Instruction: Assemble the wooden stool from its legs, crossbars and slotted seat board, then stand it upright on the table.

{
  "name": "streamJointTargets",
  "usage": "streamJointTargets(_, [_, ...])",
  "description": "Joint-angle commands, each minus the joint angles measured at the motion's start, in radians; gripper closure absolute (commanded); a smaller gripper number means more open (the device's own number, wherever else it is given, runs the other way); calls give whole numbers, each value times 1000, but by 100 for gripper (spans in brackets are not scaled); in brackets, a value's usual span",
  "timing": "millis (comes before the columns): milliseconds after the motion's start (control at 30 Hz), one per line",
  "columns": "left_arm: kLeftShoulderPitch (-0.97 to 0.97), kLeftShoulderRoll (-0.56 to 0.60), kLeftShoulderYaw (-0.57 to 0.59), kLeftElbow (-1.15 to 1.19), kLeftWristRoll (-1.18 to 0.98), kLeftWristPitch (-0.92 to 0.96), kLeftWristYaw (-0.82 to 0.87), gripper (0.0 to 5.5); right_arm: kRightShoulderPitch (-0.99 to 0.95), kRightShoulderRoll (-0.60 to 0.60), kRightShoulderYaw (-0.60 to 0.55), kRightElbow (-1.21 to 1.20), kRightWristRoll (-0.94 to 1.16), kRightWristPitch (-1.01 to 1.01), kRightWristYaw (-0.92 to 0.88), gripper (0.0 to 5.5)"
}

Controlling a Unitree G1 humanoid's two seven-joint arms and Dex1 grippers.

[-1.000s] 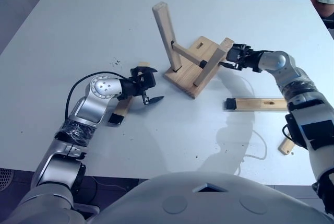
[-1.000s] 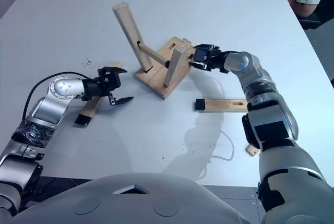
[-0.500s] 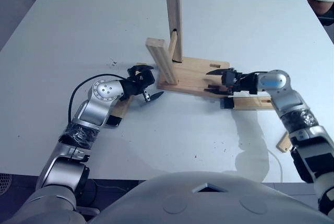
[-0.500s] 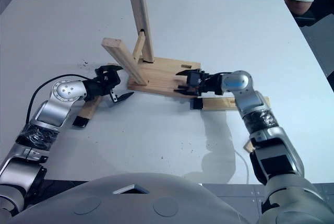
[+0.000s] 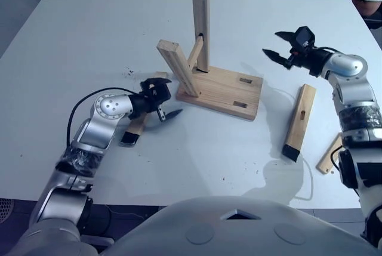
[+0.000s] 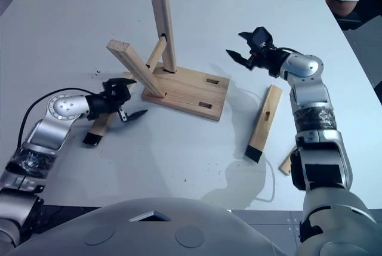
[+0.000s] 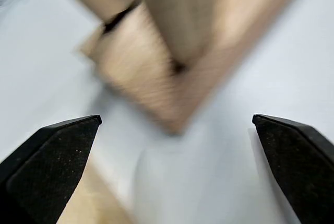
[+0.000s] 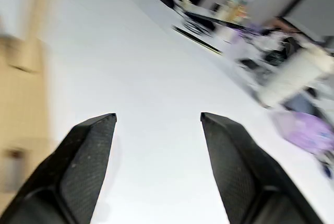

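- Just ahead of the left claw, past its fingertips, the seat board lies flat on the table with two legs stuck in it.
- That left claw is spread wide with nothing between its fingers. It hangs low over the table, and the board's near corner sits right in front of the gap (the left wrist view shows this, though it's blurry).
- The tilted leg leans out toward the left claw. The upright leg stands farther from it, and a short crossbar joins the two.
- Behind the left claw, under its wrist, a dark-tipped leg lies flat on the table.
- The right claw is spread apart too and holds nothing. It's raised off the table with its fingers pointing toward the upright leg, clear of the board.
- Two empty slots sit at the end of the board nearest the right claw.
- Back from the right claw, toward the robot, a loose leg lies flat beside the board without touching it, dark end nearest the robot.
- Farther back again, a small stick lies by the right forearm, partly hidden.
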Motion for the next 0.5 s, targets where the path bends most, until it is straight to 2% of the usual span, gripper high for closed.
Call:
streamJointTargets(33, [81,43,-57,-135,-11,51,-66,12,-69,65,50,269,-121,-146,-139,252])
streamJointTargets(167, [16,-5,-117,-12,94,15,-4,12,-46,103,139,414,-229,-251,-132,252])
streamJointTargets(267, [-64,-37,-132,145,166,4,79,12,-19,113,159,432,-242,-308,-68,252])
streamJointTargets(400, [-132,-52,-123,301,210,-28,174,12,61,97,144,304,-157,-343,98,252])
streamJointTargets(500, [-156,-48,-132,380,232,-80,205,12,204,57,137,67,-68,-296,207,252])
